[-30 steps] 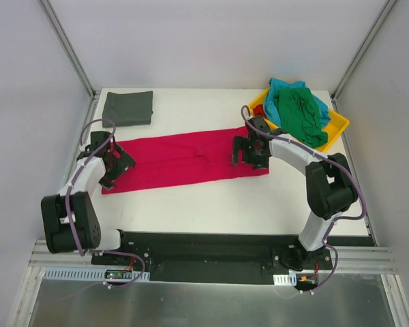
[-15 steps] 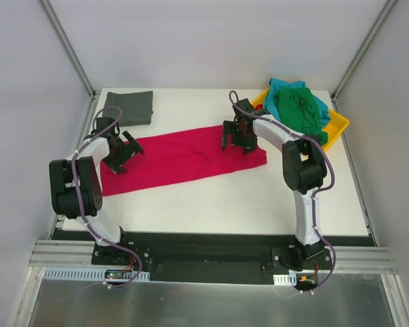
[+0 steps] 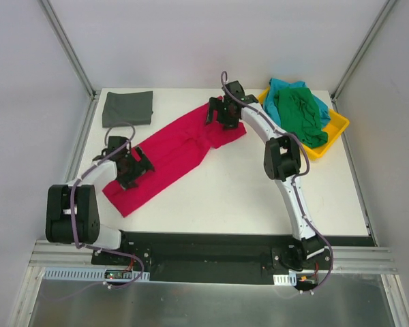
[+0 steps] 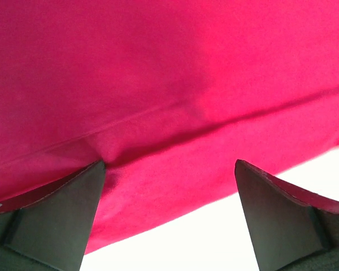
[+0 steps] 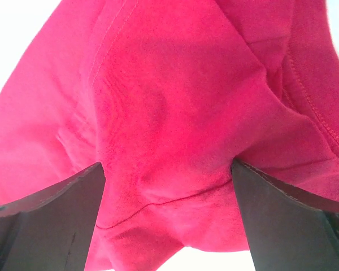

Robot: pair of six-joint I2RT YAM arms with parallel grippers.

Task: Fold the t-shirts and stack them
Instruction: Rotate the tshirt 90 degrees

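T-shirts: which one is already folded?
The dark grey t-shirt, a neat rectangle at the far left corner. The crimson t-shirt lies stretched out; the green t-shirt and teal t-shirt sit crumpled in the yellow tray.

Red shirt (image 3: 174, 153), folded into a long flat band, lies slantwise from 8 o'clock up to 12 o'clock, puckered at its far end. Grey shirt (image 3: 128, 107) sits folded square at 10 o'clock. Green shirt (image 3: 300, 116) lies crumpled atop teal shirt (image 3: 281, 87) at 2 o'clock.
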